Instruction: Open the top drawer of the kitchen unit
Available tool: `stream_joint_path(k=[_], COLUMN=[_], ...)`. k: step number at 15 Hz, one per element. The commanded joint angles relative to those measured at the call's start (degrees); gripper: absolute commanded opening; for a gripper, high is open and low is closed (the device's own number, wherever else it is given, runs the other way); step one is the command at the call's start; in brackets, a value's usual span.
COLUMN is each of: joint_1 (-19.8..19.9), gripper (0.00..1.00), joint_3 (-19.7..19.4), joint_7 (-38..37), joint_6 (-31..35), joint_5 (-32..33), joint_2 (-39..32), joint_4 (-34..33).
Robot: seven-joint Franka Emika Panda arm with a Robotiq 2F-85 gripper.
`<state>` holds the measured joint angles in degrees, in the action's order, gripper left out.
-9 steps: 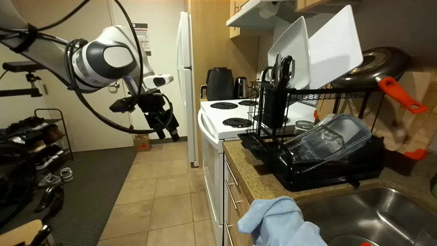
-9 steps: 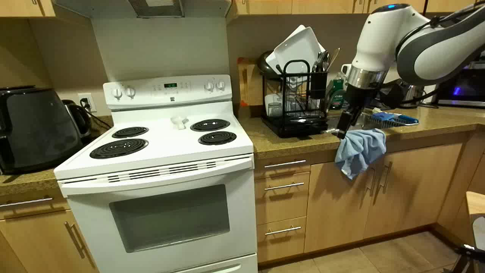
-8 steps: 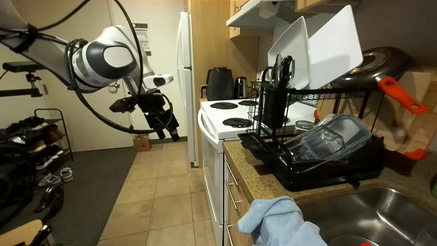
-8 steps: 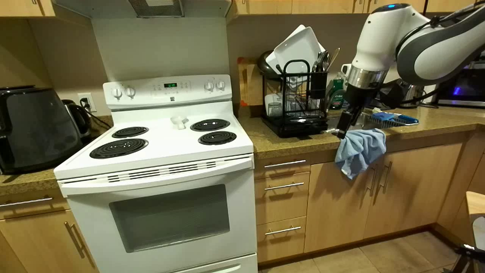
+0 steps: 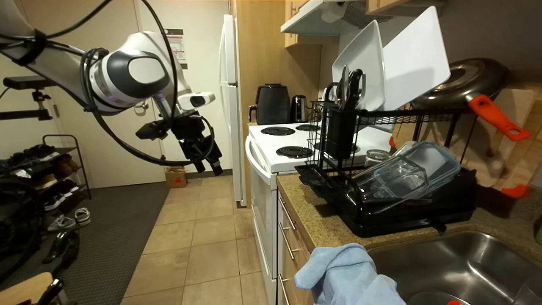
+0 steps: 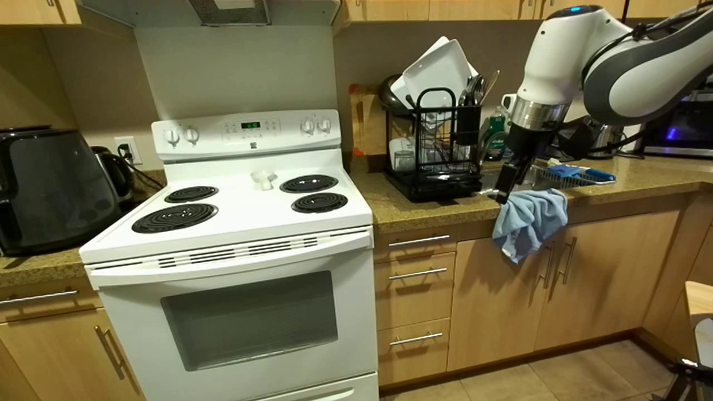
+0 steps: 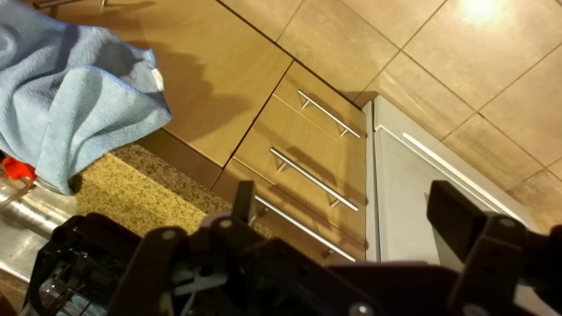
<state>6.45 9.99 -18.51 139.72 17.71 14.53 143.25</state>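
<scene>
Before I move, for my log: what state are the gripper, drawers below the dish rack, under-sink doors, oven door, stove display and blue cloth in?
Gripper, open
Top drawer, closed
Middle drawer, closed
Bottom drawer, closed
Under-sink doors, closed
Oven door, closed
Stove display, lit
Blue cloth, hanging over counter edge

The top drawer looks like smooth wood, its handle shiny metal. The towel is matt, rough-textured cloth, the sink glossy metal.
</scene>
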Motion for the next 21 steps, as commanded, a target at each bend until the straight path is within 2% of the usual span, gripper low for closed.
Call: stream_joint_path(k=[1, 9, 13, 18, 21], joint_1=[-1.41, -1.41, -3.67, -6.22, -6.80], gripper=[1.00, 1.00, 1.00, 1.00, 1.00], joint_3=[-1.41, -1.41, -0.99, 0.61, 1.51], joint_7=[-0.25, -0.25, 0.01, -2.76, -7.47], joint_6=[-0.22, -0.22, 0.70, 1.97, 3.43], joint_5=[0.43, 0.43, 0.14, 4.58, 13.22], joint_2=[-0.04, -0.04, -2.85, -6.96, -10.77], joint_4=[-0.09, -0.09, 0.32, -0.57, -2.07])
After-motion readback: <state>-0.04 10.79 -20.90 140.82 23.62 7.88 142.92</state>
